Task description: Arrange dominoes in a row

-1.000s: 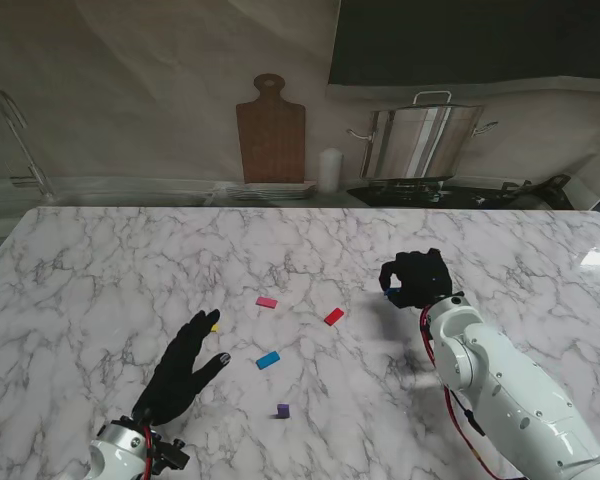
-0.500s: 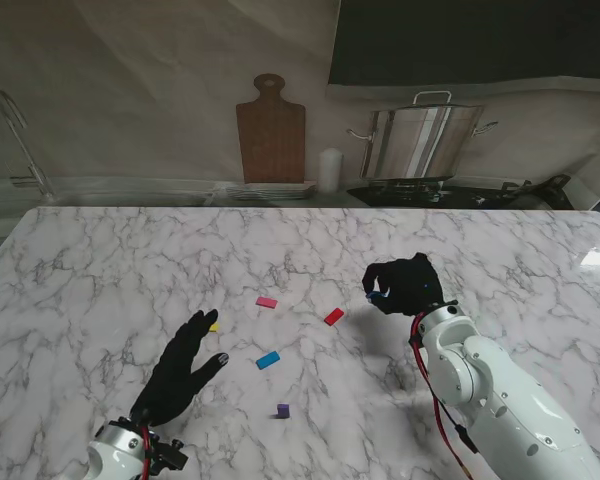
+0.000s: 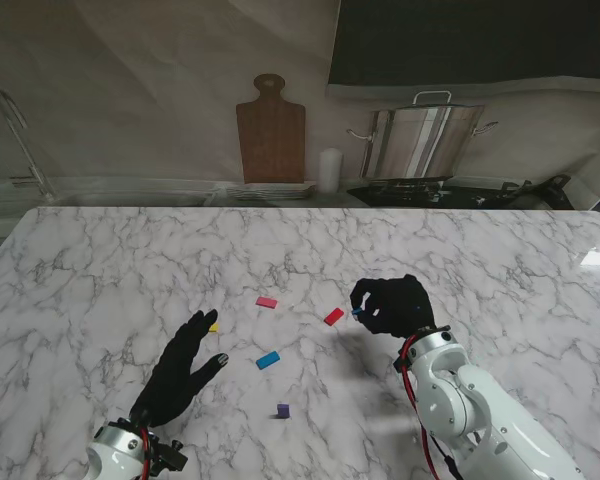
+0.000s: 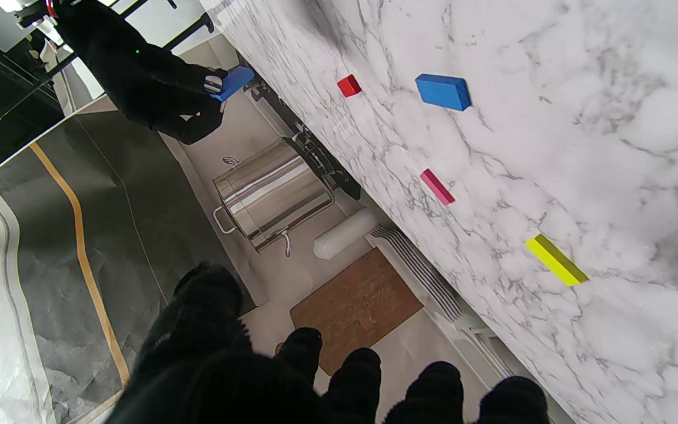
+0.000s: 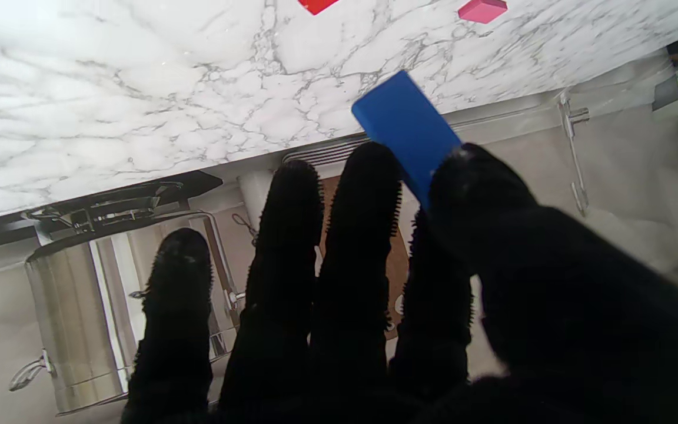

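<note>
My right hand [image 3: 395, 306] hovers over the table just right of the red domino [image 3: 334, 316], shut on a blue domino [image 5: 406, 132] pinched between thumb and fingers; that blue piece [image 4: 232, 83] also shows in the left wrist view. On the marble lie a pink domino [image 3: 267, 302], a second blue domino [image 3: 268, 360], a yellow domino [image 3: 214, 327] and a small purple domino [image 3: 282, 410]. My left hand [image 3: 182, 368] is open, fingers spread, nearer to me than the yellow one, its fingertips almost reaching it.
Beyond the table's far edge stand a wooden cutting board [image 3: 271, 128], a white candle [image 3: 328, 170], a stack of plates [image 3: 270, 189] and a steel pot [image 3: 423, 138] on a stove.
My right hand has carried the blue domino leftward and nearer to me, from the right side toward the red domino. The left hand has stayed put.
</note>
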